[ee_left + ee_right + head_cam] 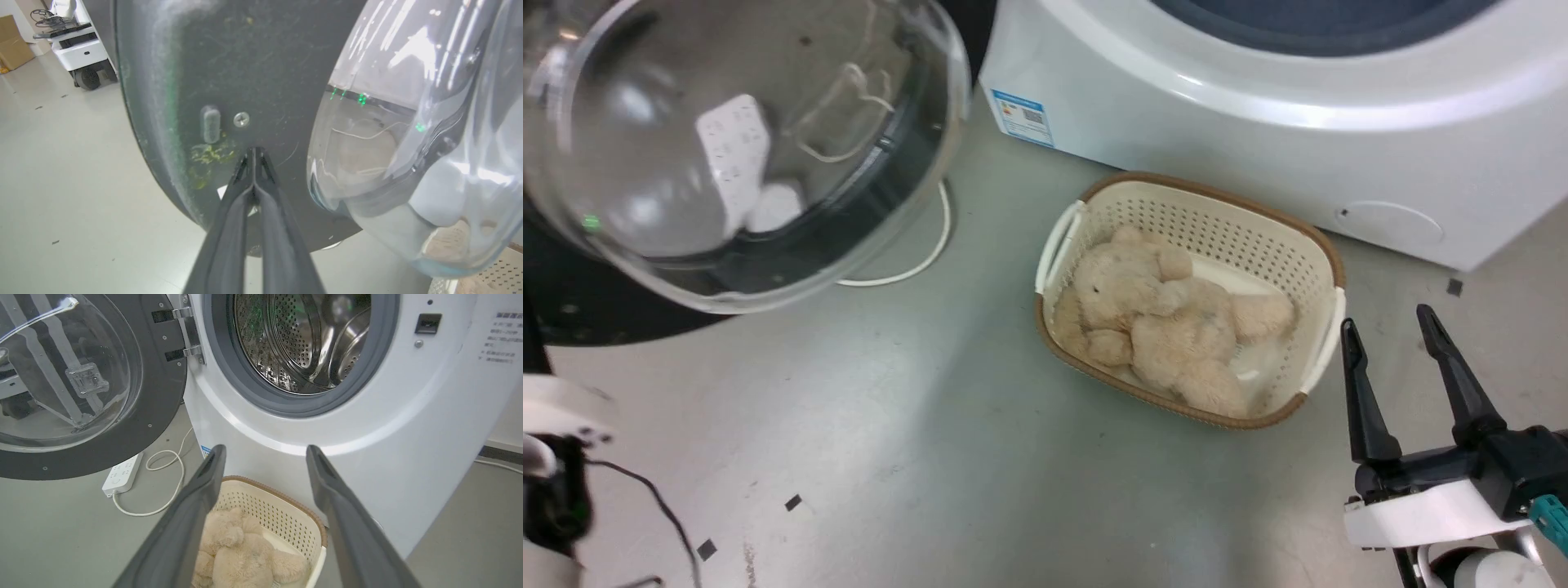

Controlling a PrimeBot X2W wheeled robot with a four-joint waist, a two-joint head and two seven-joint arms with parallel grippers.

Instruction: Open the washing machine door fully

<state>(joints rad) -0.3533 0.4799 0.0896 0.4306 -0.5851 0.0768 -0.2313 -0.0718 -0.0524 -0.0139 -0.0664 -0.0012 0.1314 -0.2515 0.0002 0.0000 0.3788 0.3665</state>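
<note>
right claw (1387,318): fingers spread wide with nothing between them, over the floor just beside the basket.
left claw (254,150): fingers pressed together on nothing, tips right up at the black inner face of the washing machine door (253,61), just below a screw (241,119); I can't tell whether they touch it.
basket (1217,196): cream with a brown rim, on the floor in front of the washer, with a beige plush toy (1160,318) lying in it.
washing machine door: swung out on its hinge (186,332) to the left of the drum opening, its clear glass bowl facing the room.
power strip (122,473): white, on the floor under the door, with its cable looped beside it.
washer (1258,139): white, with a grey rubber ring (261,396) around the steel drum (302,339).
</note>
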